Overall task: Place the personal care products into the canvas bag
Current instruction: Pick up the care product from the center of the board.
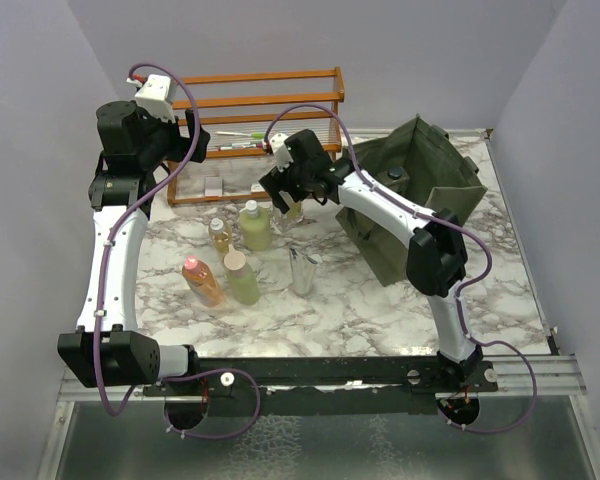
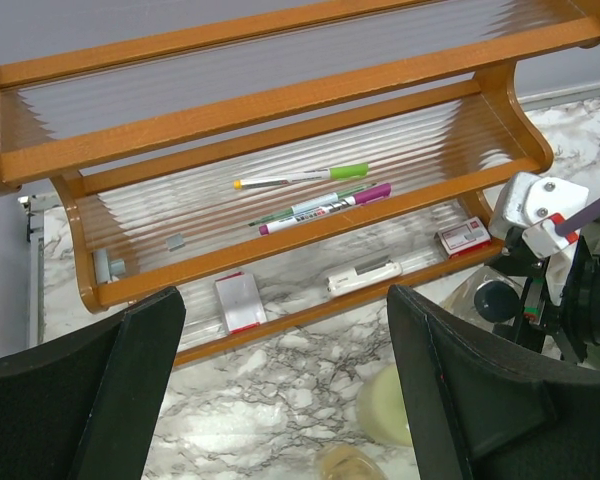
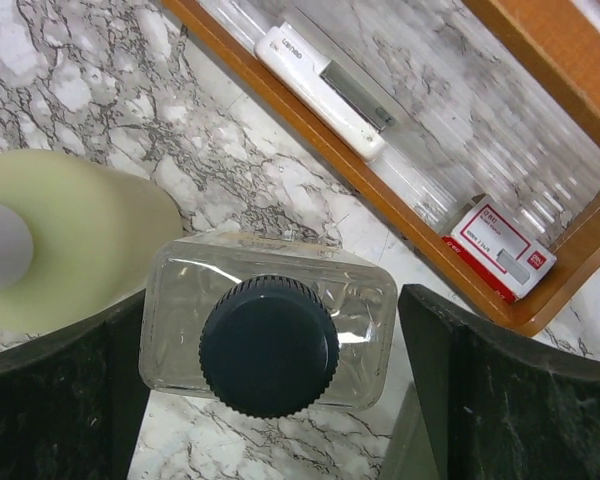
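Note:
A clear square bottle with a black cap (image 3: pixel 270 345) stands upright in front of the rack. My right gripper (image 3: pixel 270 395) is open and straddles it from above, the fingers close to its sides. In the top view that bottle (image 1: pixel 294 212) peeks out below the right gripper (image 1: pixel 285 198). Beside it stand a pale green bottle (image 1: pixel 255 225), a small amber bottle (image 1: pixel 220 236), an orange bottle (image 1: pixel 202 280), another pale green bottle (image 1: pixel 243 278) and a silver tube (image 1: pixel 302 270). The olive canvas bag (image 1: pixel 420 185) sits at the right. My left gripper (image 2: pixel 280 400) hangs open above the marble, holding nothing.
The orange wooden rack (image 1: pixel 265 100) stands at the back left, with pens (image 2: pixel 315 200) on its shelf and small boxes (image 2: pixel 240 300) on its lower shelf. Grey walls close in the left, back and right sides of the marble table (image 1: pixel 360 310).

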Robot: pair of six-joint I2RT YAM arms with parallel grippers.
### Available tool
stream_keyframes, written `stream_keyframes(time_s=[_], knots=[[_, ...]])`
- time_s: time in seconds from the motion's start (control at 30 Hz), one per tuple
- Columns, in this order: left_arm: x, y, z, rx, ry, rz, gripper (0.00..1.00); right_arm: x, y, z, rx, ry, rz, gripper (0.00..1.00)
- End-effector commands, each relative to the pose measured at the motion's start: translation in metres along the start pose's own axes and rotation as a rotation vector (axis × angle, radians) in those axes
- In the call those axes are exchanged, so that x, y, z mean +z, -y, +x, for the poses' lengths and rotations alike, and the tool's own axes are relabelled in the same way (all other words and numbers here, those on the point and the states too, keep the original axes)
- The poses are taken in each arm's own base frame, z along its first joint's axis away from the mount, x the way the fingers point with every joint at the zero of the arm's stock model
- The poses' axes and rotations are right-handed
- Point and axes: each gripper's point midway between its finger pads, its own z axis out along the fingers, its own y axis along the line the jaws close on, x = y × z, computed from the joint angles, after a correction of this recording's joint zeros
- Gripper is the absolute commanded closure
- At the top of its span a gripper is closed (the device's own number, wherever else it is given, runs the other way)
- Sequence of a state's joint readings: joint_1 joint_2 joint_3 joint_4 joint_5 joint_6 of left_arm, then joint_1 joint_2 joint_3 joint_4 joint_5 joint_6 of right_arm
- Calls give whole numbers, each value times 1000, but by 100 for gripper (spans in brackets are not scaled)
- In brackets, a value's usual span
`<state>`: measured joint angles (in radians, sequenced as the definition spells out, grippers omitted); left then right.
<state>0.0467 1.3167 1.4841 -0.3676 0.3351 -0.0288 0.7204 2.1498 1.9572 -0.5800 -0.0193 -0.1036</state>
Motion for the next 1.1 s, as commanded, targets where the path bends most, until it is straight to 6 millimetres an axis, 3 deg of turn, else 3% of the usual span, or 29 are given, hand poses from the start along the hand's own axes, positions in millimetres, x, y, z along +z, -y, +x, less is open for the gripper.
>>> stream_keyframes(time_s=[0.0, 0.5, 1.07], knots=[[-7, 4, -12, 8, 44, 23, 15, -18, 0, -26, 22, 65, -34, 4], [-8, 5, -13, 9, 44, 32, 15, -11, 1, -19, 34, 46, -59, 12], [-7, 5, -12, 8, 40, 35, 15, -2, -2, -13, 61, 21, -80, 9]])
